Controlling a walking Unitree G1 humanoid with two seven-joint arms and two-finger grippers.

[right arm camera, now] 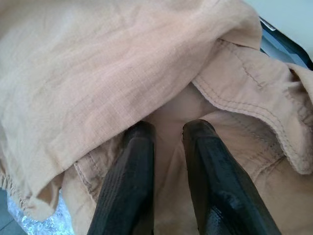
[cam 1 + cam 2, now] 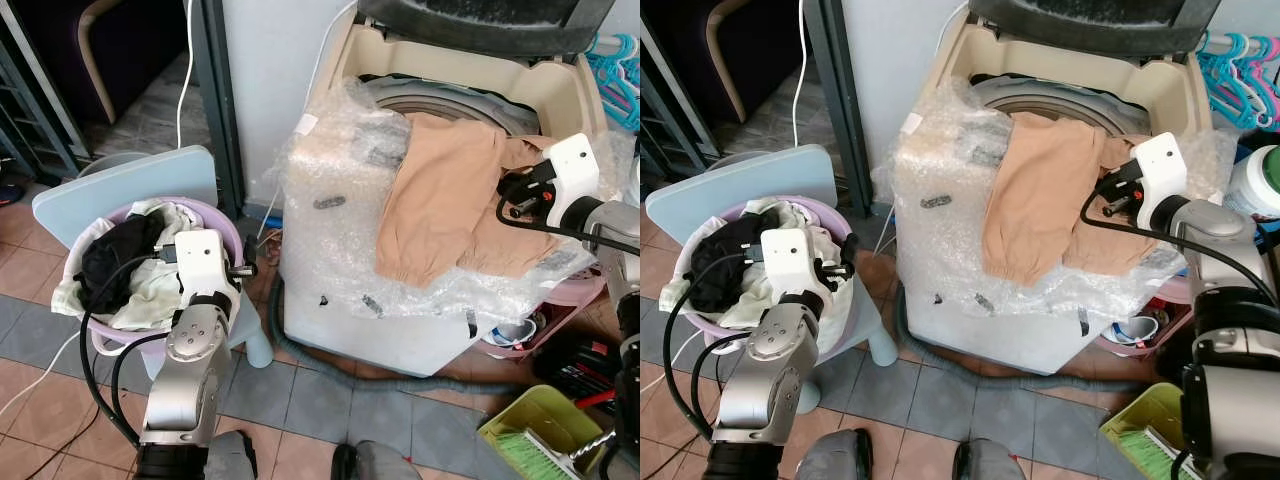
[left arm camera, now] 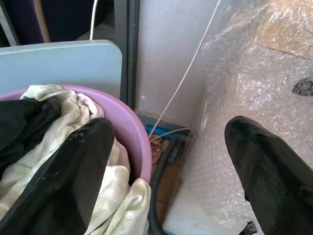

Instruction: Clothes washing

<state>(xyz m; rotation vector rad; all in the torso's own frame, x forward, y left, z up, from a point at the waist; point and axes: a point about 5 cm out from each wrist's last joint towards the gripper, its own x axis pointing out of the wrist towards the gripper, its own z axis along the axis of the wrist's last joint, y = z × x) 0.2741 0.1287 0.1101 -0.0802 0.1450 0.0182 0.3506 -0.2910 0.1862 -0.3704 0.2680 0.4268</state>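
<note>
The load is only partly under way. A tan garment point(image 2: 455, 195) lies draped over the bubble-wrapped front edge of the open top-loading washing machine point(image 2: 330, 300), half hanging down the outside and not yet in the drum point(image 2: 450, 100). The right gripper point(image 1: 168, 134) has its fingers apart at the surface of that cloth (no fabric is pinched between them), so the grasp is not yet made. The purple laundry basket point(image 2: 228, 232) on the pale blue stool point(image 2: 120, 185) beside the machine holds a black garment point(image 2: 115, 255) and a pale green-white one point(image 2: 155, 290), both waiting their turn. The left gripper point(image 3: 168, 161) hovers just at the basket's rim with fingers spread wide, grasping nothing. By my judgement, pushing the tan piece in comes first, then the basket's contents.
</note>
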